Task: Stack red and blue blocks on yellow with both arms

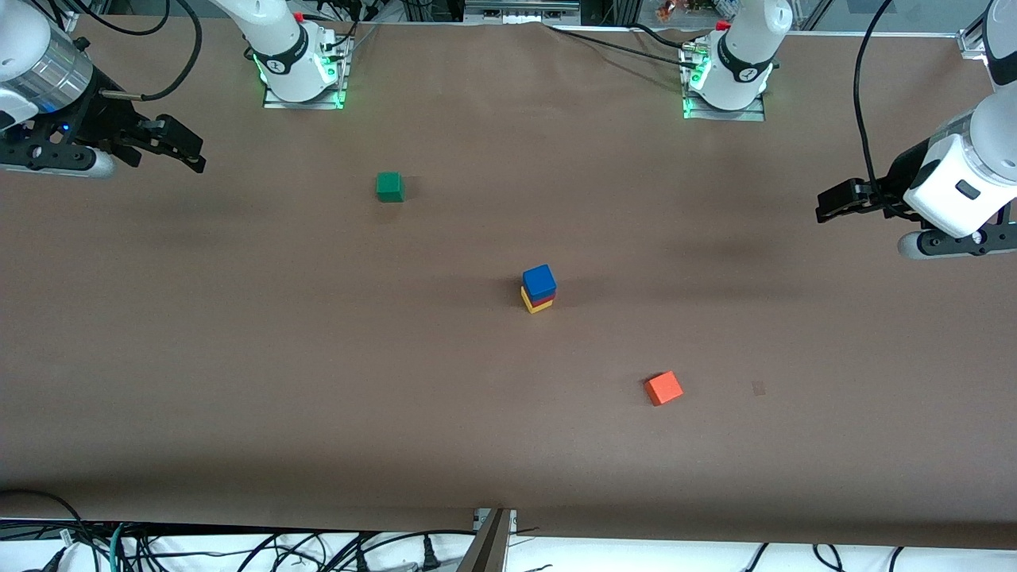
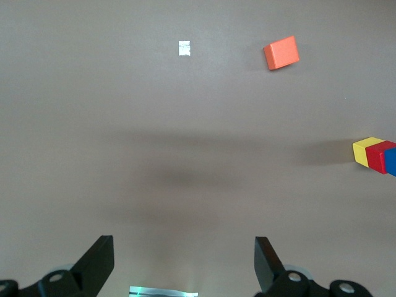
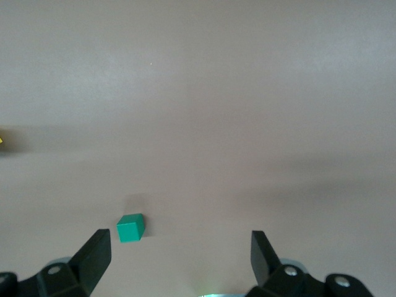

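- Blue block (image 1: 539, 280) sits on top of the red block (image 1: 543, 300), which rests on the yellow block (image 1: 534, 305); the three form one upright stack near the middle of the table (image 1: 238, 357).
- Left wrist view shows the same stack at its edge, the yellow (image 2: 366, 150), red (image 2: 378, 156) and blue (image 2: 391, 162) cubes touching in a row.
- Green cube (image 1: 389, 187) lies alone, farther from the front camera than the stack, toward the right arm's end.
- Orange cube (image 1: 663, 388) lies alone, nearer the front camera than the stack, toward the left arm's end.
- Left claw (image 1: 830, 208) is released, fingers spread, grasping nothing, over the table's edge at the left arm's end, well apart from the stack.
- Right claw (image 1: 183, 147) is released, fingers spread, empty, over the right arm's end of the table.
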Tool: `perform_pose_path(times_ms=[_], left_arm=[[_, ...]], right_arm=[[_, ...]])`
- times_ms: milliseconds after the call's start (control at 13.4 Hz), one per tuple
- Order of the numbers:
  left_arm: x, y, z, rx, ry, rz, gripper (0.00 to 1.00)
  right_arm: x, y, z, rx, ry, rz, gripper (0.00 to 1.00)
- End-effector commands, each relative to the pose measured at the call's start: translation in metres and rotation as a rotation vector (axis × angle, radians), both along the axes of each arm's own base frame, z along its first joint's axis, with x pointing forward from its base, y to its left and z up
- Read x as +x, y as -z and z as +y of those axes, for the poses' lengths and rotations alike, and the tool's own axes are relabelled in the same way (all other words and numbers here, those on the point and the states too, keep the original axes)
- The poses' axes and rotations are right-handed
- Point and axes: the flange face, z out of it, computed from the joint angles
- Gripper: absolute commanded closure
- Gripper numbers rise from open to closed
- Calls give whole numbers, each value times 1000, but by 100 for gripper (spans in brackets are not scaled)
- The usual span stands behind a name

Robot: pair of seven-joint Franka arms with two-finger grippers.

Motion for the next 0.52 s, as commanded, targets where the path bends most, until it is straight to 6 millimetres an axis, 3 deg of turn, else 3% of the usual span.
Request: perform_pose_path(times_ms=[0,449], left_arm=[[4,-4,1,-16,23,-10,0],[4,-4,1,-14,23,-10,0]], right_arm=[[13,-17,5,-10,-41,-33,0],[13,-32,19,-7,-63,-51,0]])
